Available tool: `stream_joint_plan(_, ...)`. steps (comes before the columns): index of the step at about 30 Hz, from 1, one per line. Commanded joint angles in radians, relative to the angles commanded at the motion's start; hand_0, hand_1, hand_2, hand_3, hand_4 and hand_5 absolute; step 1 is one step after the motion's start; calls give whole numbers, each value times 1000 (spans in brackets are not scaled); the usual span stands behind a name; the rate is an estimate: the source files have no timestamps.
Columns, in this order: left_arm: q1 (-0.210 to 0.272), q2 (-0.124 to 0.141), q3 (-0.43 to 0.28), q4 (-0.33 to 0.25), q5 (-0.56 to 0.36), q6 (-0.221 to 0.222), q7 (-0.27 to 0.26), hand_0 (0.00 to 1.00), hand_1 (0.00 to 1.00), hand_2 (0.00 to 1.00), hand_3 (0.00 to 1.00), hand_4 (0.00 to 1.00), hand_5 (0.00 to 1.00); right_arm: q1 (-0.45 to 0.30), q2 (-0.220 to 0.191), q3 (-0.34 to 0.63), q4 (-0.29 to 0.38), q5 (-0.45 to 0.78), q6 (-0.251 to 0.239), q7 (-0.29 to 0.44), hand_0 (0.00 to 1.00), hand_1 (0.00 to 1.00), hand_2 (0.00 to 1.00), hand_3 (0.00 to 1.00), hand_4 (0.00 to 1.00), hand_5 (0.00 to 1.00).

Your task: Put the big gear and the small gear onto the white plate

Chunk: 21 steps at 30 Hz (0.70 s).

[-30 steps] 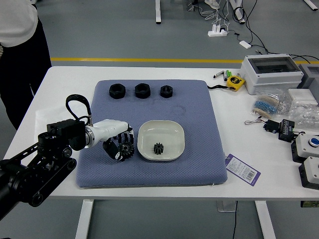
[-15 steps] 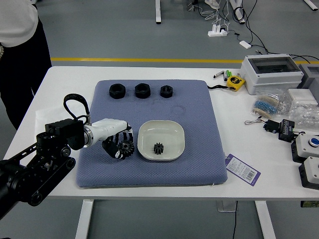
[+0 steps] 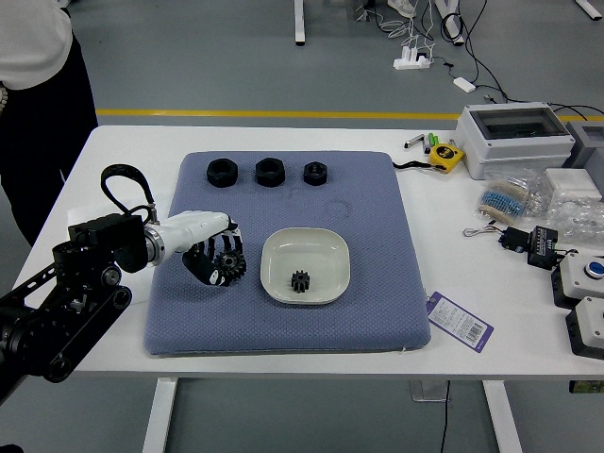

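Note:
My left hand [image 3: 225, 260] is over the left part of the blue mat, its fingers closed around the black big gear [image 3: 231, 267]. Part of that gear is hidden by the fingers. To its right, with mat showing between them, is the white plate [image 3: 327, 262]. The black small gear [image 3: 300, 281] lies inside the plate, left of its middle and towards the near side. My right hand does not show.
Three black ring-shaped parts, one of them a nut [image 3: 315, 173], line the far side of the mat [image 3: 311, 330]. A yellow tape measure [image 3: 445, 156], label card [image 3: 460, 322] and boxes lie rightward. A person stands far left.
My left hand and the big gear have shifted together to the left and slightly away from the near edge. The plate and small gear have stayed put.

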Motion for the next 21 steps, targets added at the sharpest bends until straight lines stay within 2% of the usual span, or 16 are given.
stream_joint_plan(4, -9, -11, -7, -30, -2, 4, 3, 347, 386, 447, 511, 729, 2, -2, 0, 1, 0, -2, 1, -1, 652, 659, 728, 575, 836, 679)
stream_joint_plan(8, -33, -40, 11, -35, -11, 26, -3, 347, 386, 447, 511, 729, 2, 0, -1, -1, 0, 0, 1, -1, 652, 659, 728, 575, 836, 679)
stream_joint_plan(11, -55, -65, 40, -15, -19, 49, -14, 347, 395, 450, 515, 720, 2, 3, -1, 0, 1, -1, 1, -1, 652, 658, 728, 575, 836, 679)
stream_joint_plan(13, -59, -70, 46, -10, -20, 54, -16, 347, 395, 450, 515, 720, 2, 3, -1, 0, 1, -1, 0, -1, 652, 658, 728, 575, 836, 679)
stream_joint_plan(16, -91, -110, 97, 30, -34, 83, -27, 368, 439, 478, 526, 696, 2, 9, -1, 0, 1, -2, -1, -1, 653, 658, 728, 575, 836, 678)
stream_joint_plan(20, -109, -132, 125, 55, -34, 101, -32, 368, 439, 478, 526, 696, 2, 12, -2, -1, 2, 0, -2, 0, 653, 658, 728, 575, 836, 678)
stream_joint_plan(21, -115, -139, 129, 64, -26, 106, -33, 374, 479, 521, 554, 728, 2, 13, -2, -1, 2, 1, -2, 1, 653, 658, 728, 575, 836, 678)
